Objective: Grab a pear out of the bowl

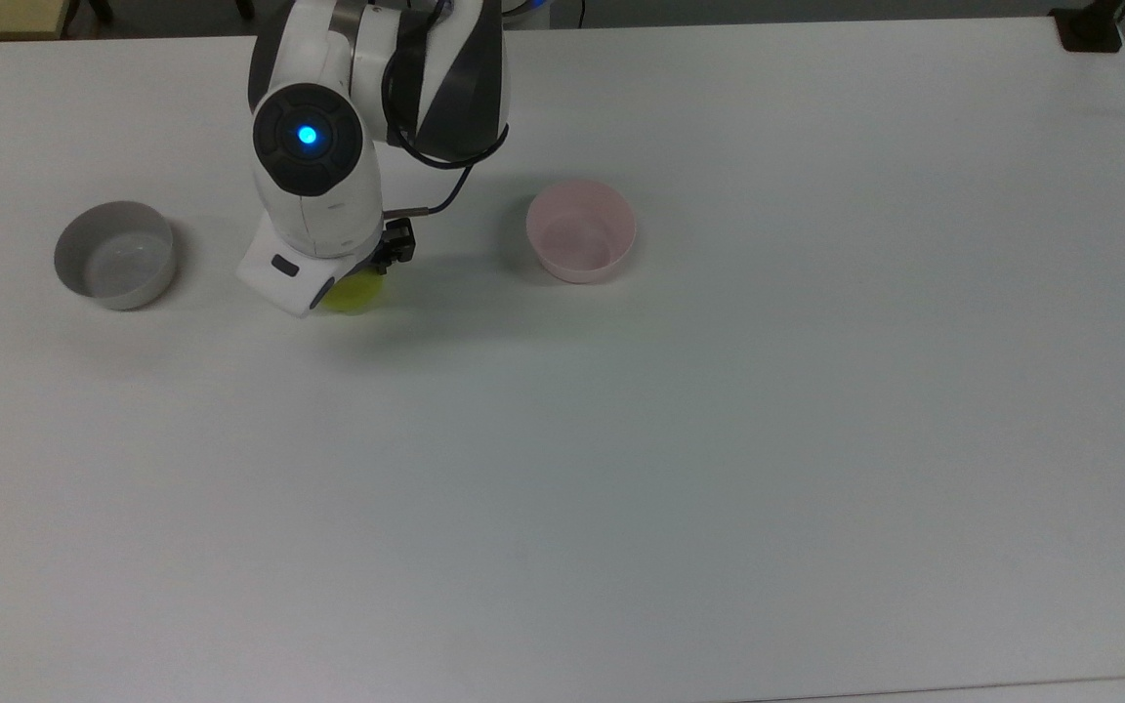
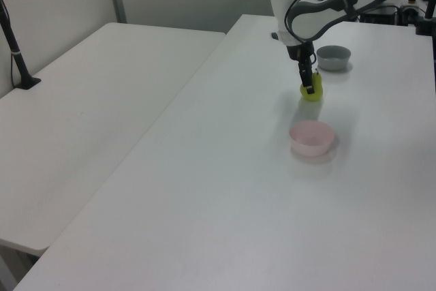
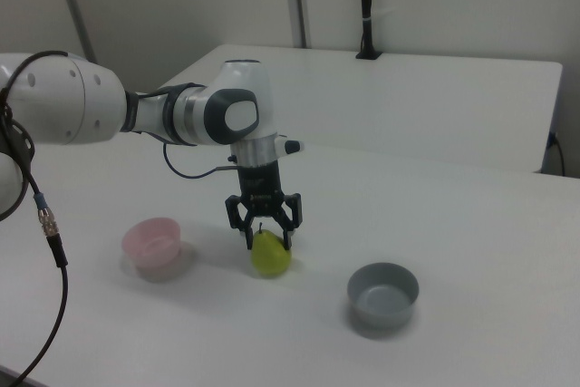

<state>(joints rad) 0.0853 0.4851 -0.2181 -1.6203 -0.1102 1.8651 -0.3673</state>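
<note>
The tool (image 3: pixel 265 234) releases the yellow-green pear (image 3: pixel 270 254) just beneath it, low over the white bench (image 3: pixel 471 251); the pink bowl (image 3: pixel 152 241) sits off to the right view's left, the grey bowl (image 3: pixel 383 293) opposite.

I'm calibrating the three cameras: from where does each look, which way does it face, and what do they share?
Top view: overhead, looking down on the table; arm from above.
Left view: beyond the table's end nearest the pink bowl, looking along it; arm's forearm, gripper.
Right view: raised at the opposite end, near the grey bowl; arm, gripper.
All share the pear between both bowls.
</note>
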